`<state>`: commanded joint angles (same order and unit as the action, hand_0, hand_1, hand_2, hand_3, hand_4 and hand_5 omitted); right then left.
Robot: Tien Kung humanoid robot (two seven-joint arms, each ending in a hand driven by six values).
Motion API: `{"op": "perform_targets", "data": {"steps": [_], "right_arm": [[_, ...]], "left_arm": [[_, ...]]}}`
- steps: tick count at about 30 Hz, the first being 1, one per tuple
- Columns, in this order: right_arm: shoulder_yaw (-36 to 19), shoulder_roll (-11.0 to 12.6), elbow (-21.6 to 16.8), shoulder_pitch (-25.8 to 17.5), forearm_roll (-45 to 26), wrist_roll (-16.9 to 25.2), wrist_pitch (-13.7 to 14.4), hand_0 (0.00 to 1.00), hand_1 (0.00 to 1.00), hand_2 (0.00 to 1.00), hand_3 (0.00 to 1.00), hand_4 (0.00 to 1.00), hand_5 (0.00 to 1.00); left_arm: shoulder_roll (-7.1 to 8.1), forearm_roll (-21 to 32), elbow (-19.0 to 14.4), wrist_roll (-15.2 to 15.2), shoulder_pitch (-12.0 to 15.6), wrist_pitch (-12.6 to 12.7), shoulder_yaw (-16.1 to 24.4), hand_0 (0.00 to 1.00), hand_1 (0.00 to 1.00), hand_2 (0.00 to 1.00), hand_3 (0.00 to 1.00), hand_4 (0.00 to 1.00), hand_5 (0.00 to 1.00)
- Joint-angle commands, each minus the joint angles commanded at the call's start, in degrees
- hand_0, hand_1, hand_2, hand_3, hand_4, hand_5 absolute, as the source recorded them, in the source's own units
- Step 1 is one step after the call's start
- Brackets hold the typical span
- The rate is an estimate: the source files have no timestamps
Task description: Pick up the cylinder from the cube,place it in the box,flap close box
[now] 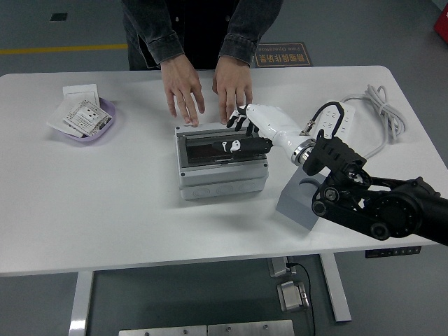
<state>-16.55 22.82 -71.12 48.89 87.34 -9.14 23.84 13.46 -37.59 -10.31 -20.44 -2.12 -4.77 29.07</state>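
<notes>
- The right hand is laid flat on the lid of the grey box, fingers curled down and pressed on the flap, nothing grasped.
- The flap lies nearly level, its long axis across the box from left to right; a downward press seems all that is left.
- The cylinder is not seen; it is judged to lie inside the box.
- The grey cube stands just right of the box, under the right forearm.
- A person's hands rest on the bench at the box's far edge.
- A purple dish of packets stands well apart, far left.

The person is cut off above the chest by the top edge. The right hand covers part of the box lid. The cube sits half behind the arm.
</notes>
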Motion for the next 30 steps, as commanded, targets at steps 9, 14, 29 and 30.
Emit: {"op": "perform_targets", "data": {"steps": [9,14,29,30], "right_arm": [[-16.9,4.2,-9.3,-13.0,8.8,-1.2,1.1,0.427,0.411,0.458,0.436,0.981,0.786],[-27.7,2.3,-15.4,-23.4,1.0,5.6,5.3,0.404,0.365,0.437,0.434,0.983,0.781],[-56.4,1.8,-20.4,-45.2,-32.0,25.1,-1.9,0.658,0.637,0.661,0.697,0.998,0.649],[-57.5,1.9,-20.3,-45.5,-33.7,24.9,-2.0,0.658,0.637,0.661,0.697,0.998,0.649]], "left_arm": [[0.08,-3.2,0.0,-0.8,0.9,-0.1,4.0,0.653,0.682,0.571,0.557,0.460,0.036],[0.26,-4.1,0.0,-0.8,1.6,0.0,5.5,0.653,0.682,0.571,0.557,0.462,0.038],[1.27,-4.2,0.0,-0.7,1.7,0.1,5.7,0.653,0.686,0.571,0.557,0.466,0.043],[1.39,-4.1,0.0,-0.7,1.8,0.1,5.8,0.653,0.686,0.571,0.557,0.466,0.043]]}}
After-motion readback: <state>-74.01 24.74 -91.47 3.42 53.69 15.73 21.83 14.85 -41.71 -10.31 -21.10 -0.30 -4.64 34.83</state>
